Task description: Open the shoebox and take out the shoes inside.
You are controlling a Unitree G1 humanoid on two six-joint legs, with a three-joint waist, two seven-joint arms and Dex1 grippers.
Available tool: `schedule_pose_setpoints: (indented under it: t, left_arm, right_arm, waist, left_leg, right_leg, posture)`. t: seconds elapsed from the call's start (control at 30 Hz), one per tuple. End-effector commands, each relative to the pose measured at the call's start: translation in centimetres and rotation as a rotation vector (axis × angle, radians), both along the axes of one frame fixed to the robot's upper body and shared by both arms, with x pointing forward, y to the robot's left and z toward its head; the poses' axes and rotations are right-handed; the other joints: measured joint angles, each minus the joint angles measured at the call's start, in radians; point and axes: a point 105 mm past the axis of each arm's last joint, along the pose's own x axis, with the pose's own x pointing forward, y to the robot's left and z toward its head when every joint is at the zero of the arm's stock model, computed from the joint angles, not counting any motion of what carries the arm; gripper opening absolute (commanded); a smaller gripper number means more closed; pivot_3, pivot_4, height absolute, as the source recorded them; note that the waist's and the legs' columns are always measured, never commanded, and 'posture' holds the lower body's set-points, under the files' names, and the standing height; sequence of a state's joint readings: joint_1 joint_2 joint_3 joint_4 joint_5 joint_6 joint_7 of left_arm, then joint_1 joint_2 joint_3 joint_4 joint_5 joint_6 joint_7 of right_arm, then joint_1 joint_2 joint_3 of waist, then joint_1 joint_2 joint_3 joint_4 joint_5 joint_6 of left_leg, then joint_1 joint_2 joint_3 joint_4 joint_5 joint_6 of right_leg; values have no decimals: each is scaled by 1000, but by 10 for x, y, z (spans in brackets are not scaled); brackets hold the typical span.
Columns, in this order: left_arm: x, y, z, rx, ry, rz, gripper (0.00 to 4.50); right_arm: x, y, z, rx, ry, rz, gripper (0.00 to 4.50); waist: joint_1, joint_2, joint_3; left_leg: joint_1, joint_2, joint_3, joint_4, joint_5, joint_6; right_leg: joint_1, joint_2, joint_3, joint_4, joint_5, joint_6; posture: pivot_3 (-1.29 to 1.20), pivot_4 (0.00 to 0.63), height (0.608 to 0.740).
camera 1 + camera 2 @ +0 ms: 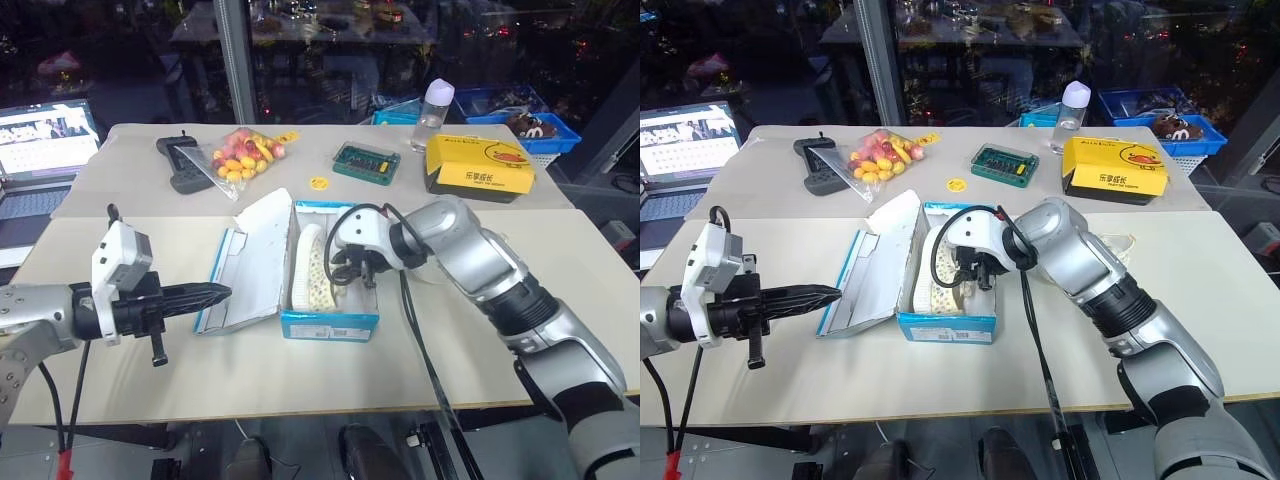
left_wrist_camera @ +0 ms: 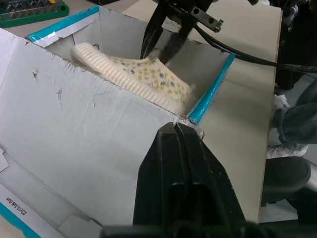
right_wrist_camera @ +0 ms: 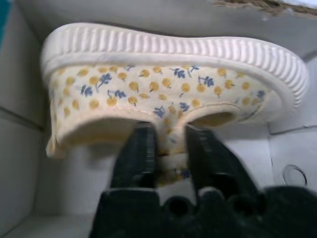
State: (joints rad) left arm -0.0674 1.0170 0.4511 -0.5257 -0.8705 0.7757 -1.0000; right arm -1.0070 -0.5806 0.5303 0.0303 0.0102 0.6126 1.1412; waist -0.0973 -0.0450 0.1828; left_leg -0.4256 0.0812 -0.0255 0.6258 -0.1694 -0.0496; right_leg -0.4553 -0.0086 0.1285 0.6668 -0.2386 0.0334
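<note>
One shoe visible so far. Left gripper (image 1: 215, 293) clenched empty, tips by lid of bright blue cardboard shoebox (image 1: 330, 322), already open mid-table. Right gripper (image 3: 166, 148) inside, jaws pinching strap of cream dotted shoe (image 3: 168, 89). Lift-out not yet done.

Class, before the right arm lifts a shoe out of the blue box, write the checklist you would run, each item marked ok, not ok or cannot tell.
1. Shoebox lid folded open: ok.
2. Right tool pinching the shoe strap: ok.
3. Grip firm enough to lift: cannot tell.
4. Left tool shut, at the lid's edge, off the shoe: ok.
5. Second shoe in the box: cannot tell.
6. Bare table beside the box for setting down: ok.
</note>
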Motion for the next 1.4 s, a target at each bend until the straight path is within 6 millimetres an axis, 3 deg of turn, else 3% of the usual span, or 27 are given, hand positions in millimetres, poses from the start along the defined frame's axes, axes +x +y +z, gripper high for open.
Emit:
schedule_pose_setpoints:
  t: [0.03, 0.13, 0.4, 0.57, 0.73, 0.9, 1.03, 1.2, 1.3, 1.4]
  left_arm:
    - [-1, 0, 8, 8, -35, -7, 0]
    - [-2, 2, 7, 20, -25, -7, 0]
    - [-2, 6, 8, 28, -22, -1, 0]
    - [-1, 6, 8, 32, -22, 0, 0]
    - [0, 6, 7, 32, -19, -2, 0]
    - [0, 5, 6, 28, -17, -4, 0]
    - [0, 5, 5, 24, -15, -5, 0]
    - [0, 3, 2, 18, -10, -10, 0]
    - [2, 2, 1, 13, -10, -15, 0]
    - [3, 1, 0, 11, -6, -26, 0]
  right_arm:
    - [4, 0, 20, 74, -44, -35, 474]
    - [7, 8, 42, 257, -7, -89, 474]
    - [1, 18, 69, 519, 96, -127, 474]
    - [2, 14, 76, 589, 132, -155, 474]
    - [-2, 4, 104, 696, 129, -152, 474]
    - [-17, -23, 145, 778, 65, -142, 474]
    - [-24, -50, 160, 755, -16, -219, 474]
    - [-22, -94, 163, 680, -121, -418, 474]
    - [-28, -136, 161, 540, -236, -598, 474]
    - [-34, -156, 156, 450, -272, -680, 474]
  waist:
    - [0, 0, 0]
    - [-2, 0, 0]
    - [0, 0, 0]
    - [0, 0, 0]
    - [0, 0, 0]
    - [0, 1, 0]
    - [2, 0, 0]
    - [2, 1, 0]
    - [7, 1, 1]
    - [7, 1, 1]
  left_leg:
    - [0, 0, 0, 0, 0, 0]
    - [0, 0, 0, 0, 0, 0]
    - [-1, 0, 0, 0, 0, 0]
    - [-1, 0, 0, 0, 0, 0]
    - [-1, 0, 0, 0, 0, 0]
    - [-2, 0, -1, 0, 0, 0]
    - [-3, 0, -1, 0, 0, 0]
    - [-3, 0, 0, 0, 0, 0]
    - [-3, 0, 0, 0, 0, 0]
    - [-3, 0, 0, 0, 0, 0]
  right_leg:
    - [0, 0, 0, 0, 0, 0]
    - [0, 0, 0, 0, 0, 0]
    - [0, 0, 0, 1, 1, 0]
    - [0, 0, 0, 1, 1, 0]
    - [0, 0, 0, 1, 1, 0]
    - [-1, 0, 0, 0, 1, 0]
    - [-1, 0, -1, -1, 0, 0]
    - [-1, 0, 0, -2, 0, 0]
    - [-1, 0, 0, -2, 0, 0]
    - [-1, 0, 1, -2, 0, 0]
  posture:
    - [0, 150, 726]
    - [0, 150, 726]
    - [0, 150, 726]
    - [0, 150, 726]
    - [0, 150, 726]
    - [0, 150, 726]
    - [0, 150, 726]
    - [0, 150, 726]
    - [0, 150, 726]
    - [0, 150, 726]
